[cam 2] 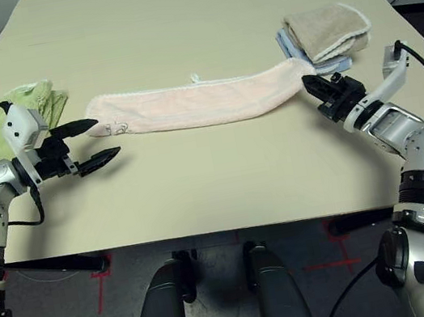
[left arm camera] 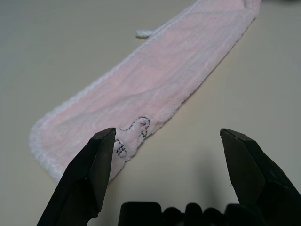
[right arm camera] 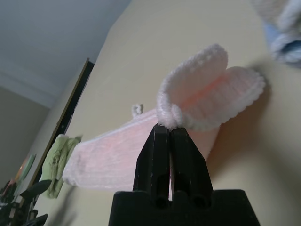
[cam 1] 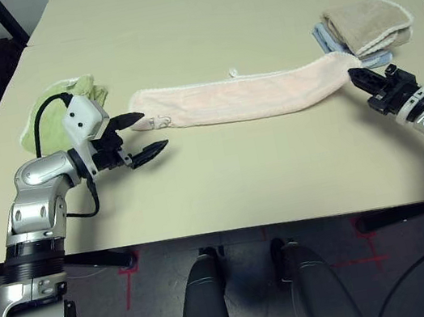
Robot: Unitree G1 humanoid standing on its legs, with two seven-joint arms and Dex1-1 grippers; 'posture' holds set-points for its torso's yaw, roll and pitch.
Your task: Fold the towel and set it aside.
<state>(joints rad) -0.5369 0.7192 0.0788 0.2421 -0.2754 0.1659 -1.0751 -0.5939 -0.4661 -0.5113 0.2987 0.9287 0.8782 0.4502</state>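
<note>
right gripper (right arm camera: 170, 129): both black fingers are pressed together, pinching the stitched edge at the right end of the towel. that end is lifted off the surface and curls over the fingertips in a loop. left gripper (cam 1: 140, 134): the two black fingers are spread wide and hold nothing; the tips sit just beside the left end of the towel, one finger (left arm camera: 89, 174) overlapping the towel's corner in the left wrist view, though contact cannot be confirmed.

large beige rectangular table (cam 1: 225, 185): carries all items listed below.

long pale pink fluffy terry-cloth towel with a whitish stitched edge (cam 1: 242, 96): lies as a narrow band across the middle of the table, running between the two grippers. the left end and the middle lie flat on the table; the right end is raised in the right gripper.

stack of folded towels, beige on top and blue beneath (cam 1: 366, 29): rests on the table beyond the right gripper, near the raised end of the pink towel.

crumpled light green towel (cam 1: 62, 99): rests on the table behind the left gripper, apart from the pink towel.

small dark embroidered outline figure (left arm camera: 134, 134): stitched near the left end of the pink towel, close to the left gripper.

small white hanging loop (cam 1: 234, 71): projects from the far long edge of the pink towel, near its middle.
</note>
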